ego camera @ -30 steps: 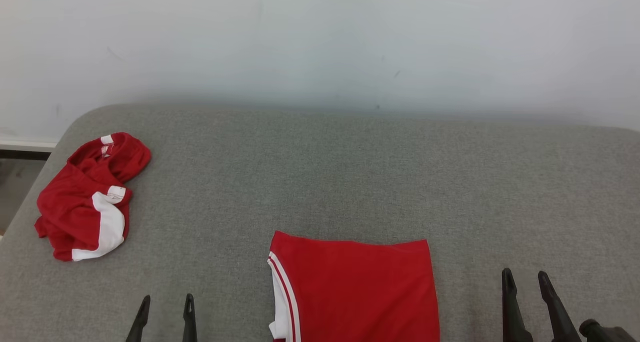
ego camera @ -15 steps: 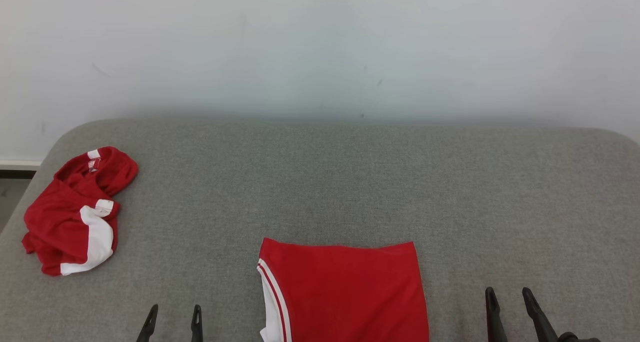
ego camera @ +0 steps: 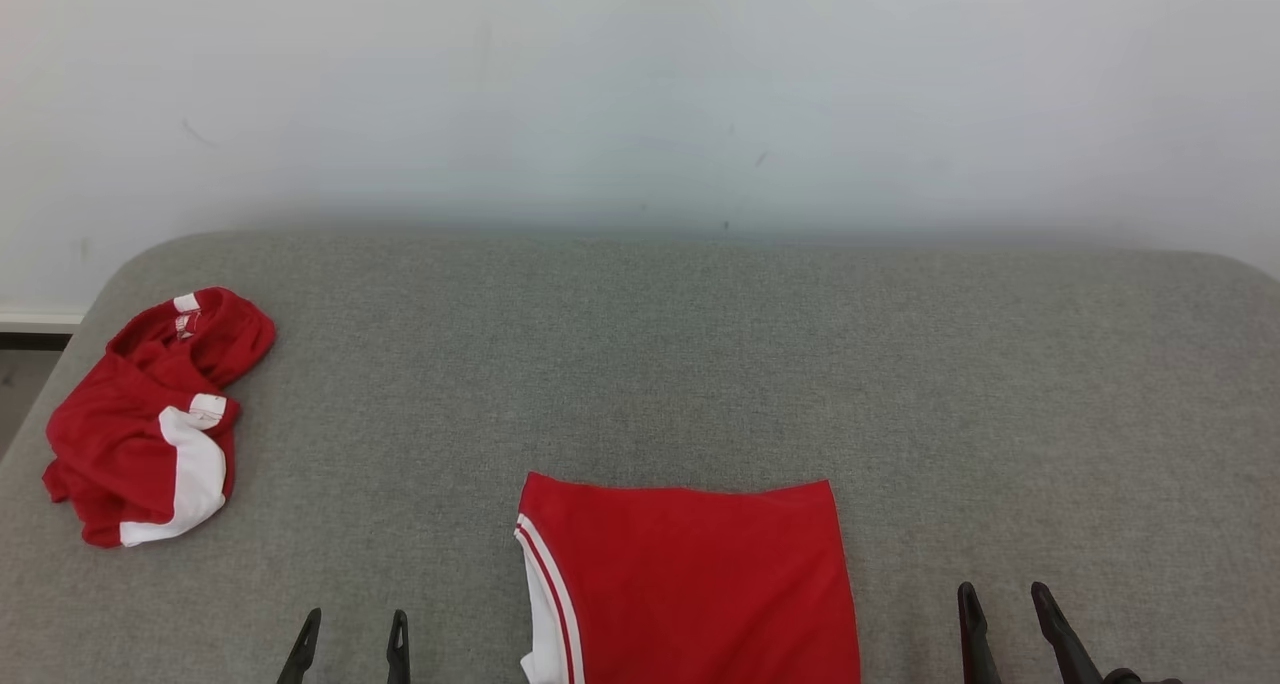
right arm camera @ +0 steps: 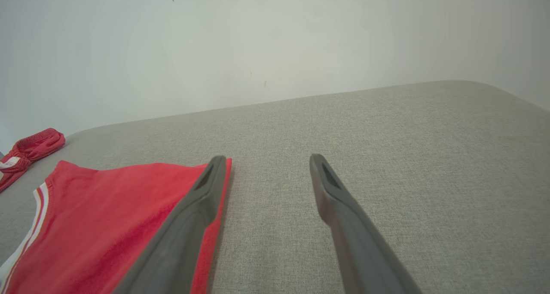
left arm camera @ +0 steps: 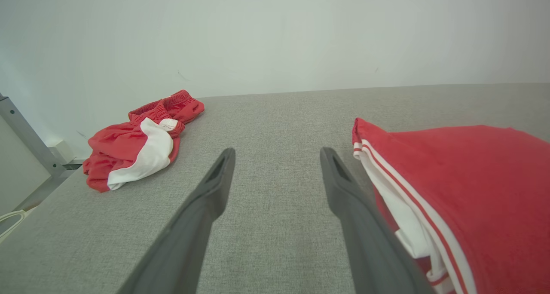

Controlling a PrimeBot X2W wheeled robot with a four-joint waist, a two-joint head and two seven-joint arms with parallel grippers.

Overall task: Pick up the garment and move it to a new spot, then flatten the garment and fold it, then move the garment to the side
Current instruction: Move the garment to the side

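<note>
Standing wide apart, the fingers of both grippers are empty. The left gripper [ego camera: 352, 619] sits at the near edge, tips over bare grey cloth, just left of the folded garment [ego camera: 700, 584]. The right gripper [ego camera: 1000, 592] is on the garment's other side, with a strip of bare surface between them. Neither one touches fabric, as far as I can tell.

- The garment lies between the grippers as a flat red rectangle. Its edges are square, and white striped trim shows along its left side.
- It rests on the grey top [ego camera: 700, 344], near and central.
- A second red-and-white piece [ego camera: 140, 434] lies crumpled at the far left, well apart.

Judgement:
- Pickup, relocation, flattening and folding look done for the central garment.
- The move to the side is left. It has not been started, and no grip has been taken.
- The crumpled piece is unhandled. I cannot tell whether it belongs to this task.
</note>
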